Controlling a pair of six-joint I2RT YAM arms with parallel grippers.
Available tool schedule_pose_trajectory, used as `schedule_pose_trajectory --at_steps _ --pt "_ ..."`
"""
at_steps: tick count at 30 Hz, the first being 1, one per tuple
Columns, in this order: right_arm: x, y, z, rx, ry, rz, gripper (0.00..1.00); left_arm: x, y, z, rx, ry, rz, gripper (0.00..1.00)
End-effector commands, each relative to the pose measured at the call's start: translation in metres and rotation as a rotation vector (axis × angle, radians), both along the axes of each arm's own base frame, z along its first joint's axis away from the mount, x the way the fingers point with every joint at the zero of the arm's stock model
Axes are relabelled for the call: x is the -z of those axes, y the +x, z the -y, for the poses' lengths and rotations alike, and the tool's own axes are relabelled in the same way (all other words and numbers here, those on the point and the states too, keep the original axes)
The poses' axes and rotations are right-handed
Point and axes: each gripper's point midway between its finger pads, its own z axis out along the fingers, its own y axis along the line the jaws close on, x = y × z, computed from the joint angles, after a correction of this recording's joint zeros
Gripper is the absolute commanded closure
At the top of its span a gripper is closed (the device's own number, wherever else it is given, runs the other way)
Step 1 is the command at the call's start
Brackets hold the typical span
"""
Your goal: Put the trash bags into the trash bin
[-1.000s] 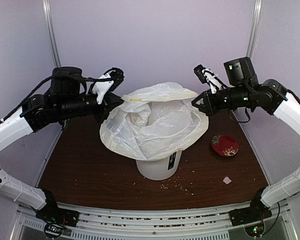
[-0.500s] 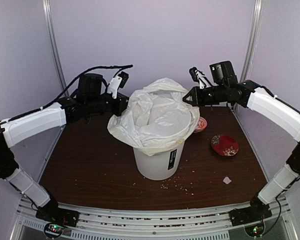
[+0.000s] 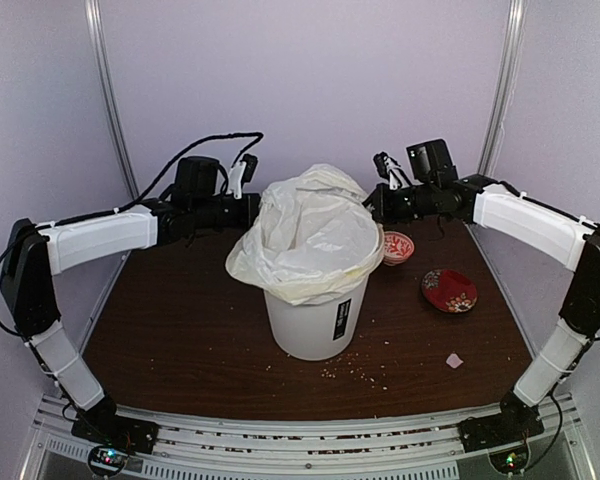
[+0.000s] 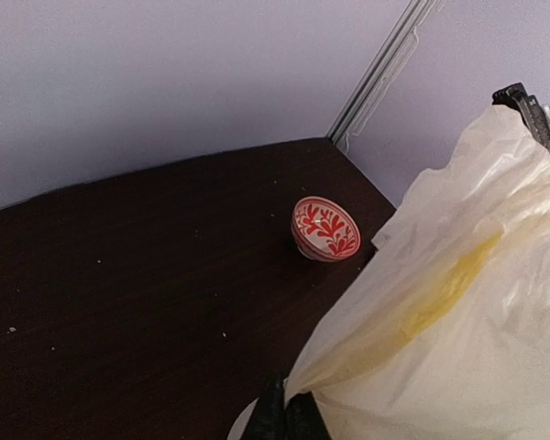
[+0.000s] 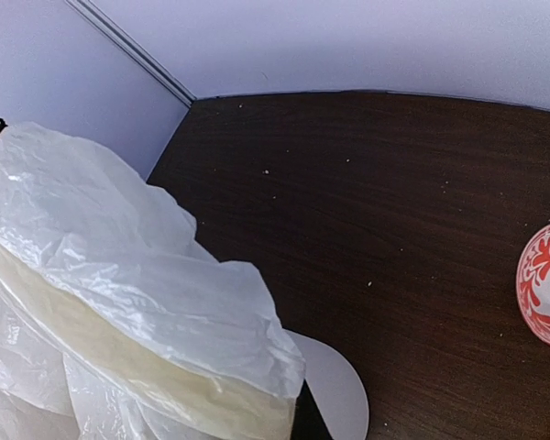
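Both arms have drawn inward; from above, the trash bag (image 3: 310,235) drapes over the trash bin (image 3: 308,328), left gripper (image 3: 252,206) and right gripper (image 3: 372,206) clamped on its edges. Left wrist: jaws pinch plastic. Right wrist: bag overhangs bin's rim.

I saw a small red-patterned bowl (image 3: 397,246) upright on the dark wooden table (image 3: 180,330), a red dish (image 3: 449,290) near it, and a white paper scrap (image 3: 454,360) and scattered crumbs (image 3: 355,373) nearer the front edge.
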Motion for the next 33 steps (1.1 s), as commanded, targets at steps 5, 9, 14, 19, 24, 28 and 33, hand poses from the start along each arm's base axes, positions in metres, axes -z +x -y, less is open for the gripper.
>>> schedule_pose_trajectory --at_steps 5,9,14,19,24,28,33 --pt "0.058 -0.024 0.003 -0.047 0.023 -0.203 1.00 0.030 -0.020 0.004 0.048 -0.056 -0.144 1.00" --pt "0.068 -0.042 -0.004 -0.103 0.094 -0.274 1.00 0.042 -0.038 0.001 0.090 -0.090 -0.211 1.00" --pt "0.063 -0.050 -0.006 -0.125 0.130 -0.280 1.00 0.044 -0.049 -0.009 0.123 -0.200 -0.313 1.00" --pt "0.071 -0.058 -0.005 -0.137 0.128 -0.307 1.00 0.054 -0.045 -0.022 0.083 -0.186 -0.363 1.00" --pt "0.086 -0.064 0.012 -0.087 0.072 -0.339 1.00 0.083 -0.046 -0.046 -0.003 -0.082 -0.441 0.97" --pt "0.098 -0.071 0.021 -0.066 0.043 -0.356 0.98 0.106 -0.065 -0.060 -0.015 -0.050 -0.465 0.95" --pt "0.105 -0.078 0.025 -0.048 0.048 -0.373 0.96 0.122 -0.089 -0.073 -0.025 -0.040 -0.484 0.95"
